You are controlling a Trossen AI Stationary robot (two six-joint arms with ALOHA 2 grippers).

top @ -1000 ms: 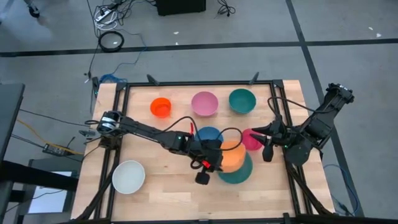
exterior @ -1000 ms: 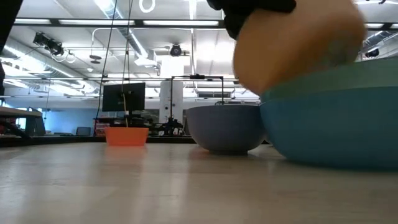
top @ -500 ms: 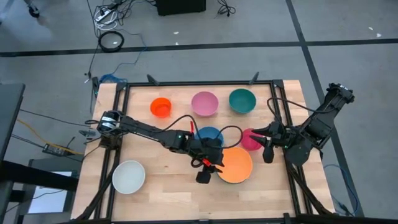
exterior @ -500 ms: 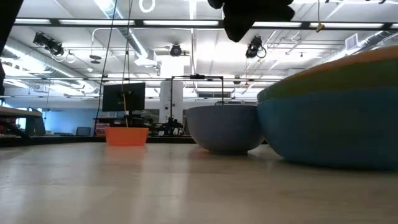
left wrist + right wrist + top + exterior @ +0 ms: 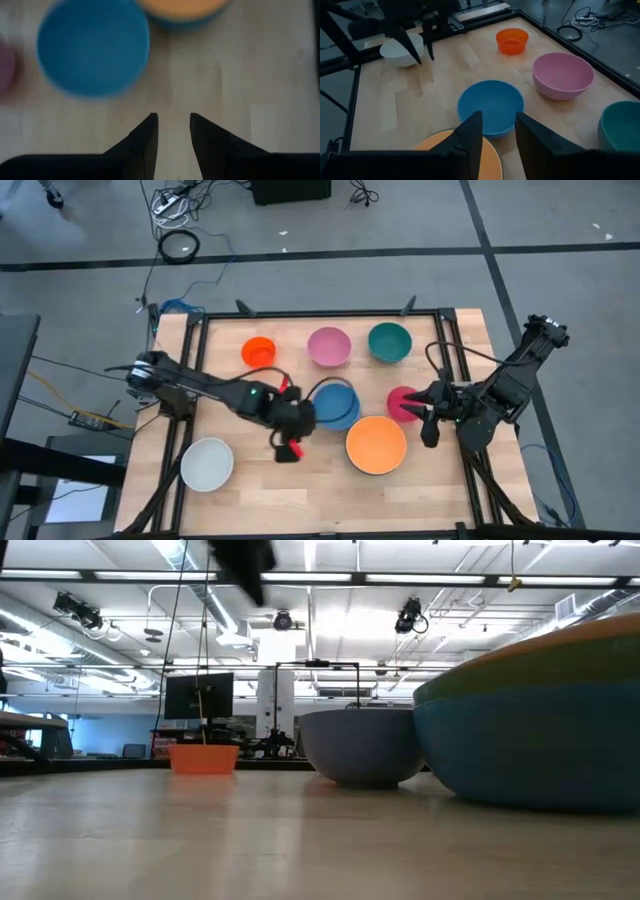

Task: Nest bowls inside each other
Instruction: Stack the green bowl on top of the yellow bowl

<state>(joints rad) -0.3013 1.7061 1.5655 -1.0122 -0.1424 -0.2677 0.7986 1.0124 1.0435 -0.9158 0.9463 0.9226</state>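
Observation:
The orange bowl (image 5: 376, 443) lies nested in a bigger teal bowl (image 5: 530, 745) near the table's front. In the low view a green band shows under its rim. A blue bowl (image 5: 335, 405) stands just behind it on its base. My left gripper (image 5: 289, 452) hangs open over bare wood, left of the orange bowl, with nothing between its fingers (image 5: 148, 132). My right gripper (image 5: 429, 432) stands open at the right, beside a small magenta bowl (image 5: 404, 404). In the right wrist view it (image 5: 497, 135) looks over the blue bowl (image 5: 491, 106).
Along the far edge stand a small orange-red bowl (image 5: 258, 352), a pink bowl (image 5: 329, 346) and a teal bowl (image 5: 389, 342). A white bowl (image 5: 207, 463) sits at the near left. Bare wood lies between the white bowl and the orange stack.
My left gripper held the orange bowl tipped over the teal bowl and has let go of it. The orange bowl now lies level inside the teal one. The gripper has since risen and gone toward the table's left edge, turning as it went.

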